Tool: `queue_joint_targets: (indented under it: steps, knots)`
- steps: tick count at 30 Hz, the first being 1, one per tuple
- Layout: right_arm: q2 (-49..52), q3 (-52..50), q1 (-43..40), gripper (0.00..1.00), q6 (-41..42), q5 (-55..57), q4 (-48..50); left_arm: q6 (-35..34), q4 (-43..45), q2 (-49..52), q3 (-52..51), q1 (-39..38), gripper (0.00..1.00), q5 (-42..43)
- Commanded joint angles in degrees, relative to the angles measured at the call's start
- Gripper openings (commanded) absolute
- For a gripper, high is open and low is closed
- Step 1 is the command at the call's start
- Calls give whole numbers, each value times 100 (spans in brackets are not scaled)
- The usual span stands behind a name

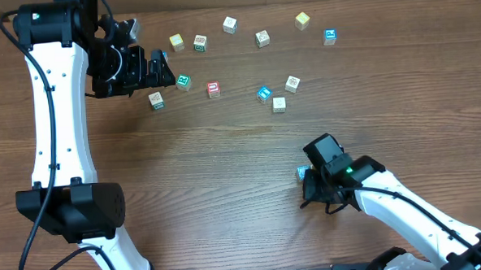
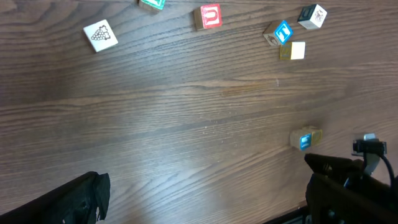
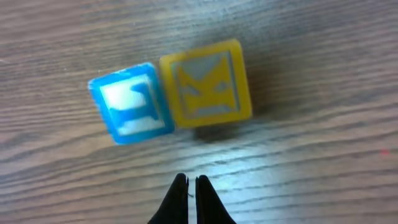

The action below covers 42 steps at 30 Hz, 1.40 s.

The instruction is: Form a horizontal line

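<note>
Closest to us, the right gripper (image 3: pixel 188 186) is pinched together on nothing. Far left, we see the left gripper (image 1: pixel 169 67) spread wide over the dark wood-grain table (image 1: pixel 227 201). Loose cubes (image 1: pixel 213 89) scatter along the far side. Near right lies the horizontal line (image 3: pixel 171 99), its blue cube (image 3: pixel 130 106) touching its yellow cube (image 3: pixel 205 87), just beside those pinched tips.

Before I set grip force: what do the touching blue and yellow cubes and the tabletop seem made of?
Blue cube and yellow cube: likely painted wood, judging by the matte colour, soft edges and letters set in relief on top. Tabletop: brown wood grain with a slight sheen; I cannot tell solid wood from laminate.
</note>
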Motion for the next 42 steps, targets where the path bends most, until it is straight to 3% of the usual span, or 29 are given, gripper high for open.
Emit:
queue_joint_targets:
  steps: [1, 11, 19, 33, 42]
  knots:
    - [-9, 846, 11, 4, -240, -50, -44, -13, 9, 55, 118, -37, 100, 2]
    - [280, 1285, 13, 4, -409, 122, 1150, -13, 9, 55, 118, -37, 99, 0]
    - [1305, 1285, 76, 4, -861, -527, 1108, -13, 9, 55, 118, -37, 100, 0]
    - [1349, 1287, 330, 4, -2000, -485, 929, -13, 9, 55, 118, -37, 100, 2]
    - [1416, 1283, 544, 4, -2175, -304, 787, -13, 9, 55, 118, -37, 99, 2]
